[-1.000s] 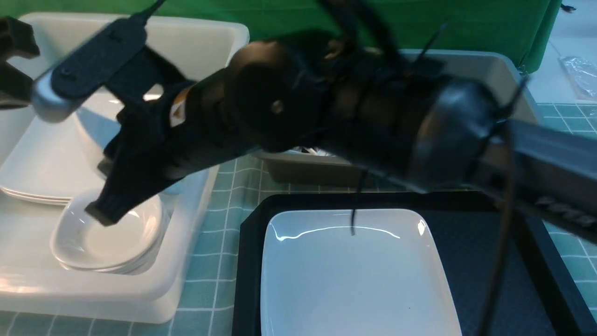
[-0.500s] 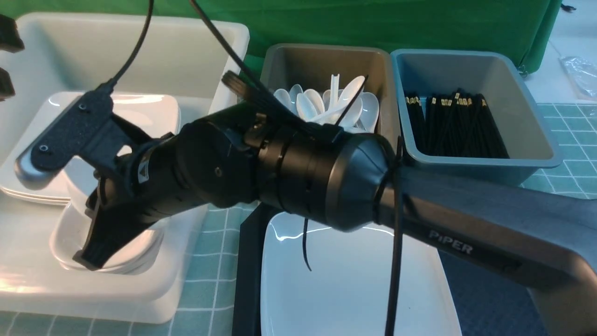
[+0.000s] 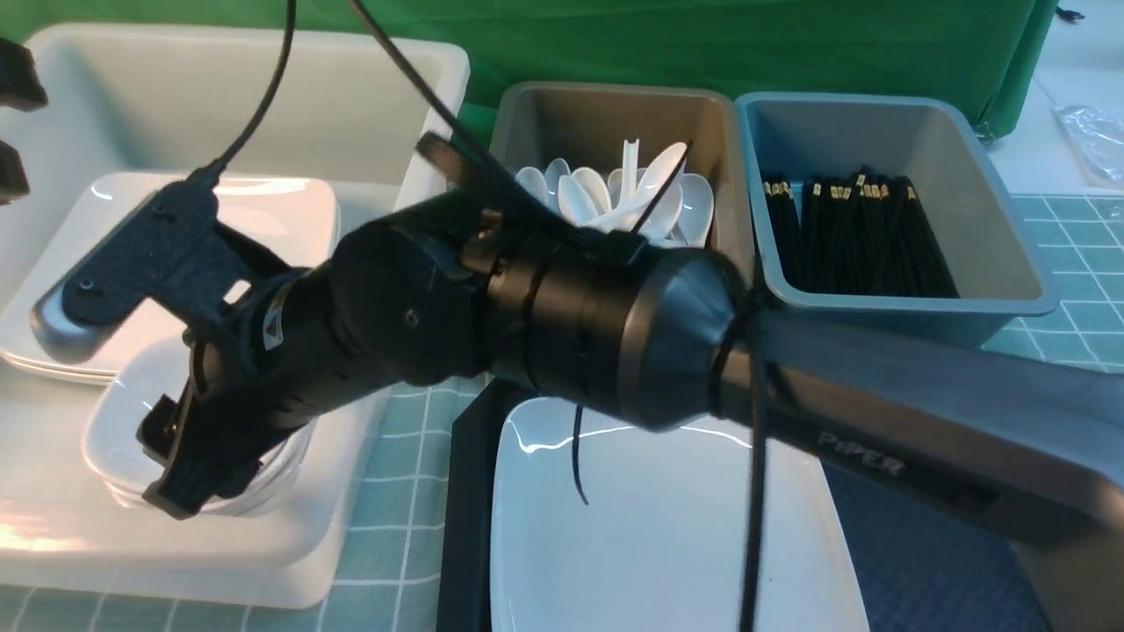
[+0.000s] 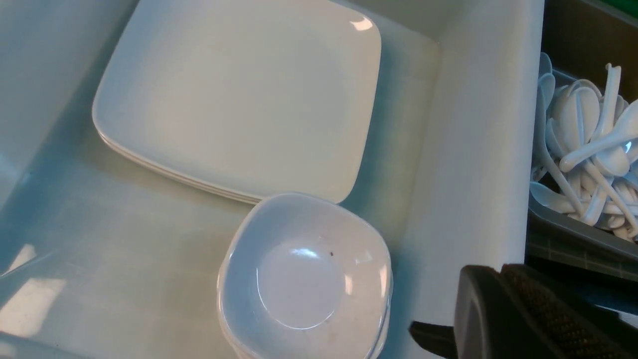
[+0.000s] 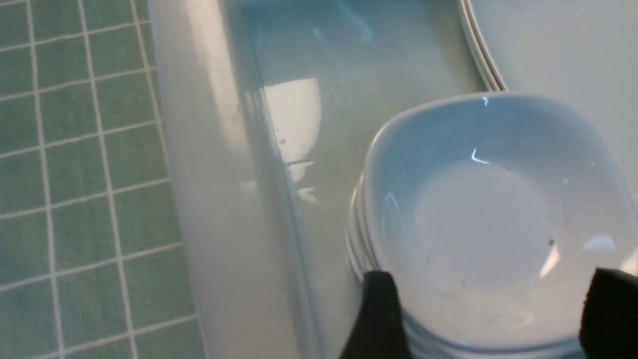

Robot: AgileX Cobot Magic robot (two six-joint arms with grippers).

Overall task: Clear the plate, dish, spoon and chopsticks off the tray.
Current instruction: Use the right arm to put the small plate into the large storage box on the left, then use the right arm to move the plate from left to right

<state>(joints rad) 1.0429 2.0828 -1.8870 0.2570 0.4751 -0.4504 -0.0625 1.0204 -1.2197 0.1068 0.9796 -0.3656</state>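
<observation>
- Far left: the left gripper (image 4: 486, 284) is hanging over the left-hand side of the big white bin (image 3: 386, 61). Its fingers are pressed together with nothing between them.
- A stack of big plates (image 3: 290, 211) is lying at the back of that bin.
- Just in front of it, the dish (image 5: 478, 224) is sitting on top of a stack of small dishes (image 5: 356, 234).
- The right gripper (image 3: 167, 470) is reaching across and down over that dish with its fingers (image 5: 381, 309) spread wide apart. The dish's rim is lying between them, and it looks like it's resting on the stack rather than being pinched. I can't tell if the pads are actually touching it.
- Next over, the black tray (image 3: 461, 491) is sitting on the green tiled cloth (image 3: 404, 491), with the plate (image 3: 659, 544) lying flat in it under the right arm, well apart from both grippers.
- At the back, a grey-brown bin (image 3: 606, 114) is holding white spoons (image 3: 584, 197).
- Rightmost, a blue-grey bin (image 3: 975, 175) is holding black chopsticks (image 3: 852, 237).
</observation>
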